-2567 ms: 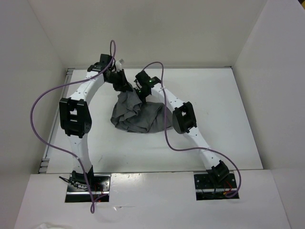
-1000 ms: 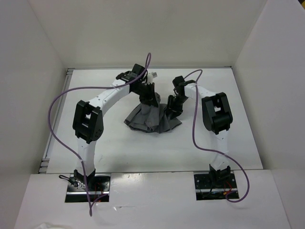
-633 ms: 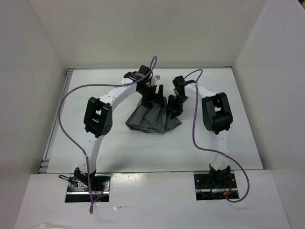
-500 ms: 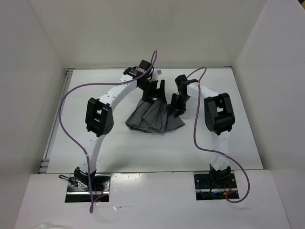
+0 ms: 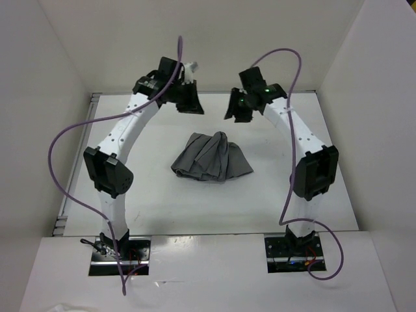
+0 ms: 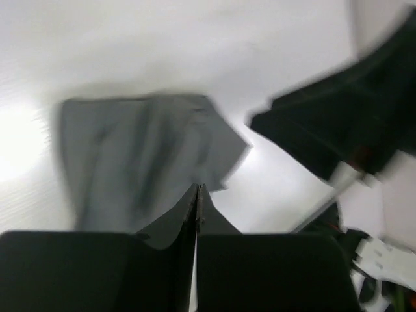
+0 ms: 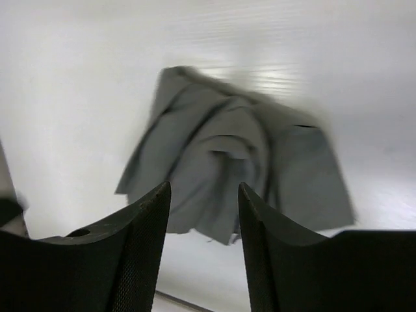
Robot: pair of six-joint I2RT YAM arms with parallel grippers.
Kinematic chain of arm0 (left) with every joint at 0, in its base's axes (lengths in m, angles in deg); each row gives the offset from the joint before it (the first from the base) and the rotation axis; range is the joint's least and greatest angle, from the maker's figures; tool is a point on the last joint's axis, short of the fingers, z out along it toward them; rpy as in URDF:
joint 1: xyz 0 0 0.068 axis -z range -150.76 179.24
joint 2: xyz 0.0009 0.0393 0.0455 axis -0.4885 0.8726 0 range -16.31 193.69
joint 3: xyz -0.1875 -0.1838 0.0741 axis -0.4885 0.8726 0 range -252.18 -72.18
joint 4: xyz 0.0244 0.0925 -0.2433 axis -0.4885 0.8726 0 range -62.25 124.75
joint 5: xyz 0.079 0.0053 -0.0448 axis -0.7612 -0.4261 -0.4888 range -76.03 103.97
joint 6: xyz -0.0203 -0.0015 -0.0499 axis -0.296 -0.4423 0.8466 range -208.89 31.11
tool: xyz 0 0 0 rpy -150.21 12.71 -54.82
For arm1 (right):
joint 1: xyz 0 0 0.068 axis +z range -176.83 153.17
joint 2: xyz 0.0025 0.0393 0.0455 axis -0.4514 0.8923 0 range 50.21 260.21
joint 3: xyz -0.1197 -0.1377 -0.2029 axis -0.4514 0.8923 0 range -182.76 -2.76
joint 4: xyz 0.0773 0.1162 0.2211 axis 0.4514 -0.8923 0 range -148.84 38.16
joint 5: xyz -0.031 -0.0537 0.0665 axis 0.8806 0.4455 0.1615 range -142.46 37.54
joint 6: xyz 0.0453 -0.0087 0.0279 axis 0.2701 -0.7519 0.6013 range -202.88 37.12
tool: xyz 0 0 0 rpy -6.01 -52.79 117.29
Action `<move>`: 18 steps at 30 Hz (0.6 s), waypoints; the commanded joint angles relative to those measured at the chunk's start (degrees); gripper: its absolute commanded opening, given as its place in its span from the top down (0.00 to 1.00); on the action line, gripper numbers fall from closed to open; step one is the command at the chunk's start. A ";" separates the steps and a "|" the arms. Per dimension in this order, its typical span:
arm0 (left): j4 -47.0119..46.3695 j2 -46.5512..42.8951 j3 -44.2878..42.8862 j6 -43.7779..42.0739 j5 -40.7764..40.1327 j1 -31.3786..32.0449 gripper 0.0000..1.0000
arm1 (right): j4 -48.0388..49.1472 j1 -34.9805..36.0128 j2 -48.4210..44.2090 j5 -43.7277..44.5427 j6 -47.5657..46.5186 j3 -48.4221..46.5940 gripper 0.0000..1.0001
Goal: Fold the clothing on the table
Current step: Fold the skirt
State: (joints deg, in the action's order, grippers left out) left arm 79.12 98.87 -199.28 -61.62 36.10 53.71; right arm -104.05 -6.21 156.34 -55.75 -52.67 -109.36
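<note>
Neither one touched the skirt [image 5: 211, 158] bunched in the middle of the tabletop [image 5: 130, 195]; the left end effector [image 5: 190, 104] was pinched shut on nothing, the right end effector [image 5: 235, 109] partly open and empty, so folding looked barely begun and an edge needed grabbing next.

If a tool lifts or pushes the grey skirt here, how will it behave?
Probably floppy: the skirt lies in soft, rumpled pleats, so one pinch would likely leave it sagging. Pushing it across the table would probably bunch it, not slide it whole.
</note>
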 commanded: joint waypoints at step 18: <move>-8.48 -12.07 33.67 -0.02 -5.53 -16.29 1.00 | -16.61 16.20 25.80 2.23 -1.48 -24.64 0.90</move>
State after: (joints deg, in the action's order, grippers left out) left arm 73.48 89.88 -167.31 -61.58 27.11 38.80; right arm -119.00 10.05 181.84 -53.32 -54.17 -136.42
